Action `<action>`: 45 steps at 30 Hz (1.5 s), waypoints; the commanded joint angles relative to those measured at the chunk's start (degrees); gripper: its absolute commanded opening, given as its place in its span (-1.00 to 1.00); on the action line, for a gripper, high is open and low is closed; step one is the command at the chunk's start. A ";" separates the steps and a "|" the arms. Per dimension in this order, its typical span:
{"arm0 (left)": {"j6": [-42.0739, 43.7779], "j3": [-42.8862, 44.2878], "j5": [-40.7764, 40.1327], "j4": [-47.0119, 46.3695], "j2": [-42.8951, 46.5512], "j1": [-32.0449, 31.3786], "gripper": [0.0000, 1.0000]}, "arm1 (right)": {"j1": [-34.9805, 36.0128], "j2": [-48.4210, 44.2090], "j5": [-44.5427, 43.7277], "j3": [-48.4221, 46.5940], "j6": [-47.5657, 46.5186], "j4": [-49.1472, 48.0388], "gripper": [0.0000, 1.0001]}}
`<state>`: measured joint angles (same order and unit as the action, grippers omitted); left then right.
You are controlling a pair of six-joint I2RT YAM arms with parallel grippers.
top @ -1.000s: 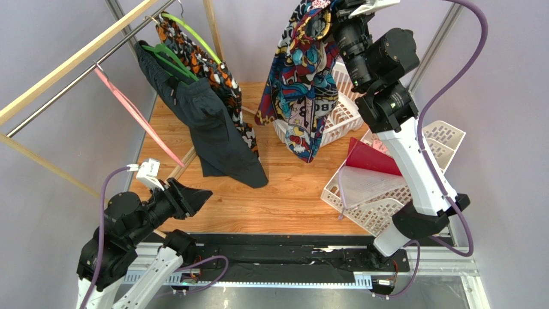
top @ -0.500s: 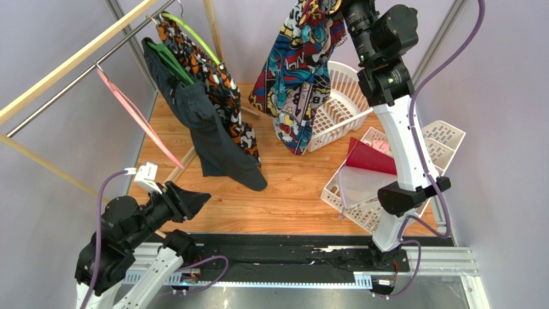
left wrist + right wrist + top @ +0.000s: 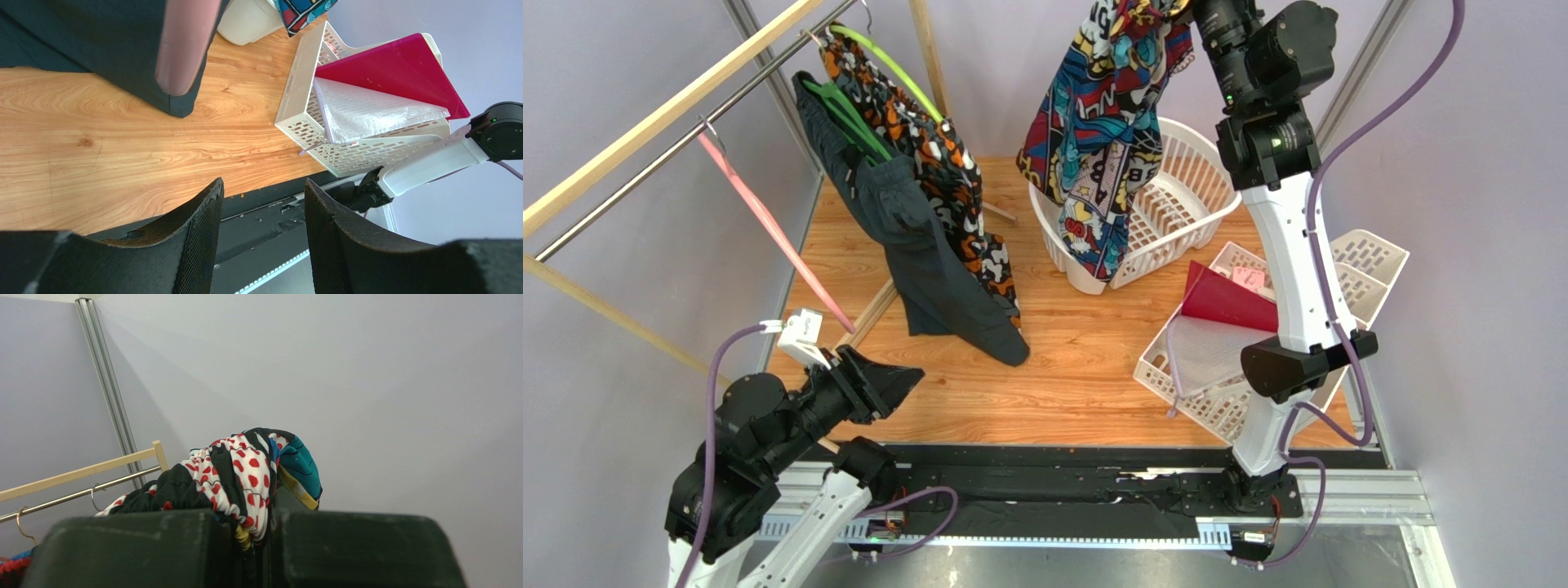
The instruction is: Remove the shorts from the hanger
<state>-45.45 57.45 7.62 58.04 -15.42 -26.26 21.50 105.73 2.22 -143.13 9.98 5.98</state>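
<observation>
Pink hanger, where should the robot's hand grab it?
The pink hanger hangs bare from the rail and slants down toward the open left hand. Grip its low tip, coming up from below. The thin arm should fit between the fingers.

From above, the picture's top edge cut off your right gripper [image 3: 265, 539] and the top of the shorts [image 3: 1100, 135]. Up close, the hanger [image 3: 184, 43] looked blurry.
</observation>
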 commanded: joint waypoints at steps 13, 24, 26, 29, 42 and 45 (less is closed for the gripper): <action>-1.31 2.93 0.21 1.99 0.56 -0.02 0.12 | -3.39 -2.11 2.18 9.97 6.37 9.21 -1.00; -1.75 2.49 0.74 2.16 1.45 -0.02 0.13 | -3.30 -4.92 0.06 19.89 6.28 21.18 -1.00; -0.26 3.80 -0.67 4.09 0.83 -0.02 0.14 | -3.30 -6.94 2.61 26.21 7.85 19.87 -1.00; 1.50 6.44 -2.08 5.06 -0.84 -0.02 0.14 | -3.04 -8.17 5.25 32.54 9.00 19.42 -1.00; 1.51 5.13 -0.76 4.10 -1.28 -0.02 0.14 | -0.75 -2.82 4.81 41.45 8.57 24.34 -1.00; 1.68 5.04 -0.94 4.19 -1.28 -0.02 0.15 | -0.75 -1.06 3.24 40.21 8.13 26.01 -1.00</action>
<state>-44.84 62.61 6.55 62.39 -16.43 -26.26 20.84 102.41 6.92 -100.79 18.02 30.72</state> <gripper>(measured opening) 0.571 0.038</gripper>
